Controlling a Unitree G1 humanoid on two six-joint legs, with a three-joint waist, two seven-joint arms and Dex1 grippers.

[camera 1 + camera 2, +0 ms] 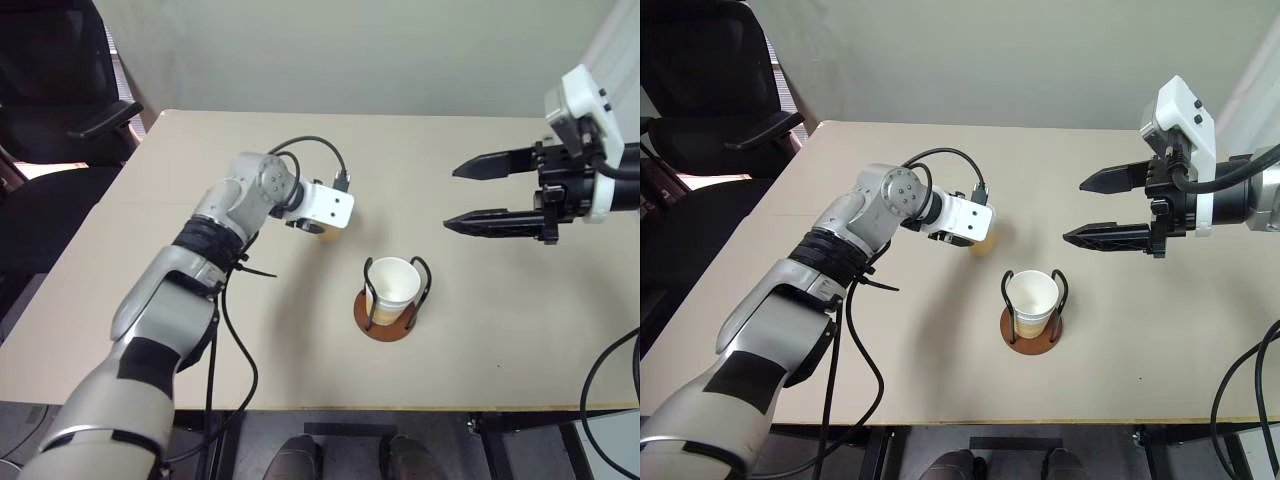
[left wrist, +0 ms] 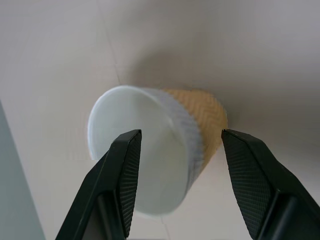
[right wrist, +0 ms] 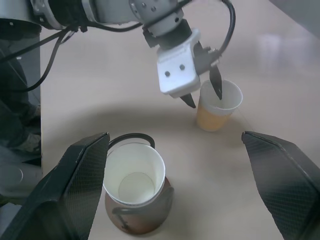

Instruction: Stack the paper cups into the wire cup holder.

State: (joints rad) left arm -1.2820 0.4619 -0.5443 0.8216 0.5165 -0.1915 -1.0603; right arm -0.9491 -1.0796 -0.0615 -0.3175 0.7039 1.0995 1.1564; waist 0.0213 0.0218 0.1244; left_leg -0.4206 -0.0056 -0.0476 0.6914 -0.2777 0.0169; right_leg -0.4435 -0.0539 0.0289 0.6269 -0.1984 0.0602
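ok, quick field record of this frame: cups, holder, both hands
loose cup: paper cup upright on the table, apart from the holder
left hand: left hand open, one finger inside the cup's rim, one outside
holder: wire cup holder on the table, holds a stacked cup
right hand: right hand open, empty, above the table

Mostly hidden in the head views: the loose paper cup [image 1: 982,240], tucked behind the white wrist housing at ten o'clock from the wire cup holder [image 1: 1031,330], only a tan sliver showing. Cannot tell how many cups sit nested in the holder, nor whether the left gripper [image 3: 202,92] fingertips touch the loose cup's rim. Cut by the frame edge: black office chair [image 1: 60,120].
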